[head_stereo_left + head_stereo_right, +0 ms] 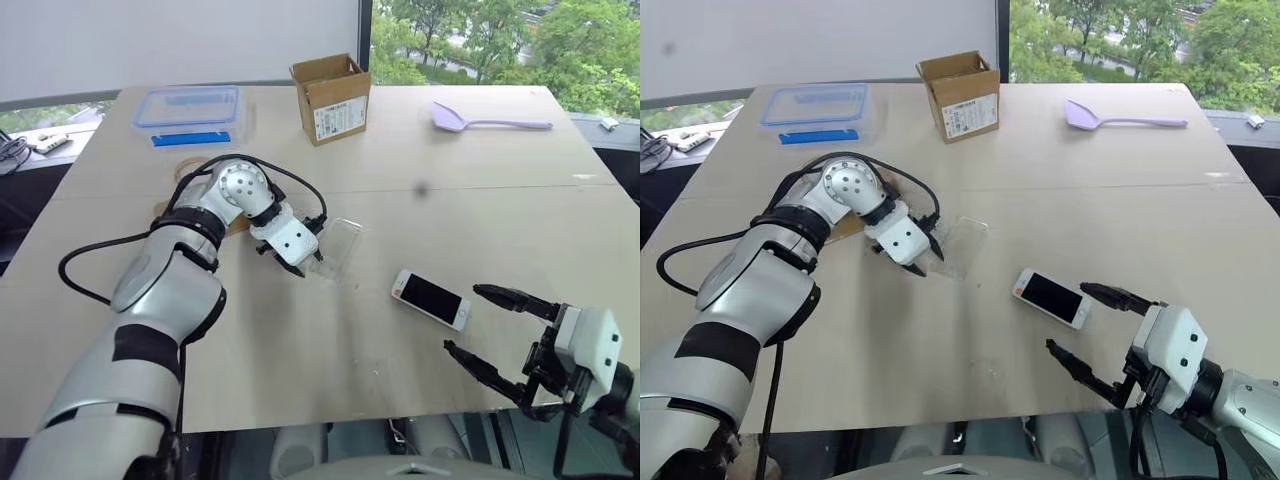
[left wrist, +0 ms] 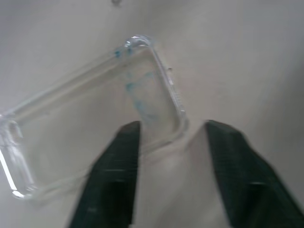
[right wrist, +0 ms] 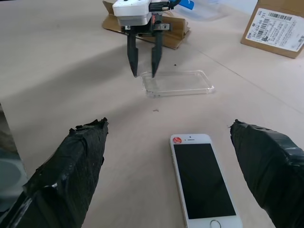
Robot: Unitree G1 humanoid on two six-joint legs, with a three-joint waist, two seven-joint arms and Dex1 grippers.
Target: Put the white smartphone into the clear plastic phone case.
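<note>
The clear plastic phone case (image 1: 338,247) is lying flat on the table (image 1: 400,180), near its middle. Taking the case as the landmark: the left gripper (image 3: 144,73) is standing over its left end, one finger inside the rim. The white smartphone (image 1: 430,299) is lying to its right and nearer the robot, apart from it. The right gripper (image 1: 492,325) is hovering just beyond the smartphone, farther right. The cardboard box (image 1: 331,98) is sitting well behind the case, with the food container (image 1: 188,108) behind and left, and the spatula (image 1: 488,120) behind and right.

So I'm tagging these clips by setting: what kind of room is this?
Probably an office or lab room above ground level: a large plain table stands against big windows looking out over treetops, with a cardboard box and a cable-strewn side desk nearby.
</note>
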